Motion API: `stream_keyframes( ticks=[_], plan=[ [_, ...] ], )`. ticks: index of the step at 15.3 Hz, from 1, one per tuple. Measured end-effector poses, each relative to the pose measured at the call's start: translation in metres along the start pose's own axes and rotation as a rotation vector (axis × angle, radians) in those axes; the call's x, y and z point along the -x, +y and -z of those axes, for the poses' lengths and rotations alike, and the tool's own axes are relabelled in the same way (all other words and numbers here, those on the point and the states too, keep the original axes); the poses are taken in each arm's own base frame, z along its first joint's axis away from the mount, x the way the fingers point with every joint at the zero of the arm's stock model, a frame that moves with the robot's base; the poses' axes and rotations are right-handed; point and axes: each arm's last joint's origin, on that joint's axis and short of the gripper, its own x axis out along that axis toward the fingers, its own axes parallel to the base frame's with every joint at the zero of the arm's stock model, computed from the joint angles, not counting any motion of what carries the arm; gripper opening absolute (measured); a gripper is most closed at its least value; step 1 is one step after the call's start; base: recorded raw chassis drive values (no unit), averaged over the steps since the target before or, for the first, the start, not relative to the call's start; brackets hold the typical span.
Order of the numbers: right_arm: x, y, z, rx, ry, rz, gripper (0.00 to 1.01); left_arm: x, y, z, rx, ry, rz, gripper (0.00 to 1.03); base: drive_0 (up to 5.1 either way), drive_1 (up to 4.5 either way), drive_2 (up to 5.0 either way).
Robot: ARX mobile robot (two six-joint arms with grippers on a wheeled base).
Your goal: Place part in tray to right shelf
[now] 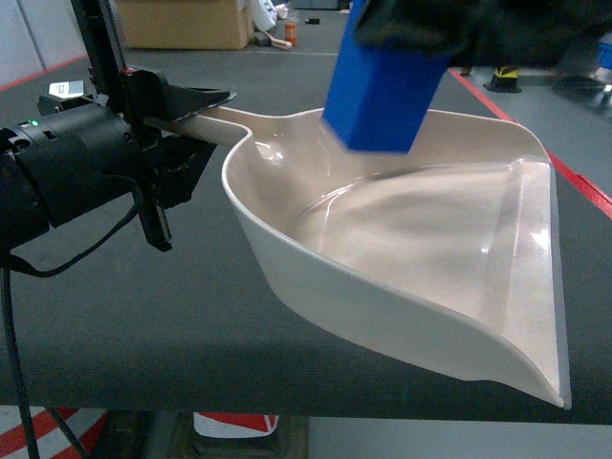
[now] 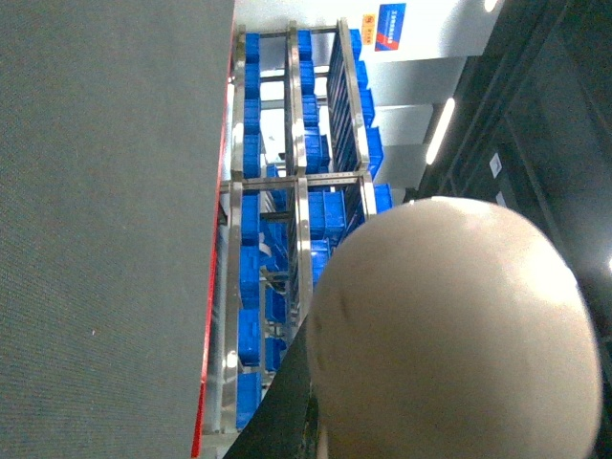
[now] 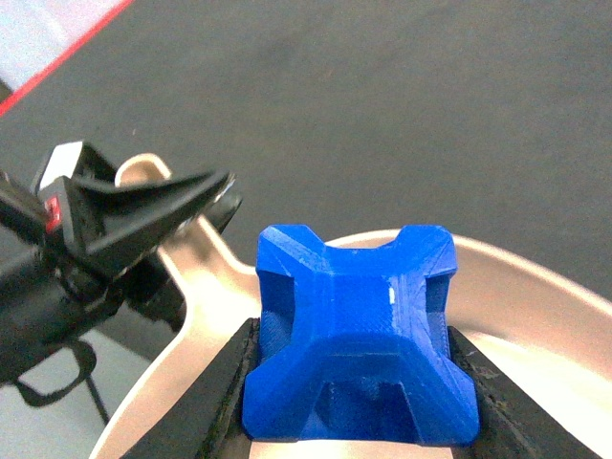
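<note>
One part (image 3: 359, 335) was gripped in the right hand (image 3: 354, 382) above one tray (image 1: 430, 239); the left hand (image 1: 186, 120) clamped its handle. Only the left wrist view showed much of the shelf (image 2: 296, 220).

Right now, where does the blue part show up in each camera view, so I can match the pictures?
Head view: the blue part sits top centre, held over the beige tray by the right gripper.
Left wrist view: not in it; only the tray's rounded underside fills the lower right.
Right wrist view: bottom centre, clamped between the fingers.
Shared landmark: the tray, with the left gripper on its handle.
</note>
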Motion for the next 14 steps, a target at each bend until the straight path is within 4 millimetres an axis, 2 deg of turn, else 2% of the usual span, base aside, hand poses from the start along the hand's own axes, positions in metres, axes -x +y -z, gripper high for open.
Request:
stream_keyframes(
  ticks=[2,4,5,7,9,10,11,12,13,14],
  plan=[
    [-0.02,0.016,0.02,0.013,0.068,-0.007,0.47,0.0,0.0,-0.001,-0.003,-0.004,-0.001,0.15,0.0,0.0,0.0],
    [-0.022,0.017,0.019,0.011,0.041,0.017,0.64,0.0,0.0,-0.001,-0.004,-0.007,0.0,0.15,0.0,0.0,0.0],
    [-0.015,0.015,0.014,0.008,0.005,0.035,0.77,0.0,0.0,0.0,-0.004,-0.002,-0.001,0.15,0.0,0.0,0.0],
    [0.015,0.006,-0.003,0.009,-0.086,0.08,0.98,0.0,0.0,0.0,-0.006,0.001,0.0,0.15,0.0,0.0,0.0],
    [0.056,-0.012,-0.02,0.016,-0.241,0.165,0.98,0.0,0.0,0.0,-0.005,0.0,-0.001,0.15,0.0,0.0,0.0],
    [0.079,-0.027,-0.019,0.024,-0.292,0.239,0.98,0.0,0.0,0.0,-0.005,0.0,-0.001,0.15,0.0,0.0,0.0],
    [0.098,-0.043,-0.015,0.034,-0.346,0.336,0.98,0.0,0.0,0.0,-0.006,0.0,-0.001,0.15,0.0,0.0,0.0],
    [0.122,-0.064,-0.002,0.061,-0.358,0.452,0.98,0.0,0.0,0.0,-0.006,0.0,-0.001,0.15,0.0,0.0,0.0],
    [0.145,-0.082,0.024,0.082,-0.329,0.545,0.98,0.0,0.0,0.0,-0.006,0.0,-0.001,0.15,0.0,0.0,0.0],
    [0.158,-0.091,0.047,0.09,-0.315,0.607,0.98,0.0,0.0,0.0,-0.006,-0.001,-0.001,0.15,0.0,0.0,0.0]
  ],
)
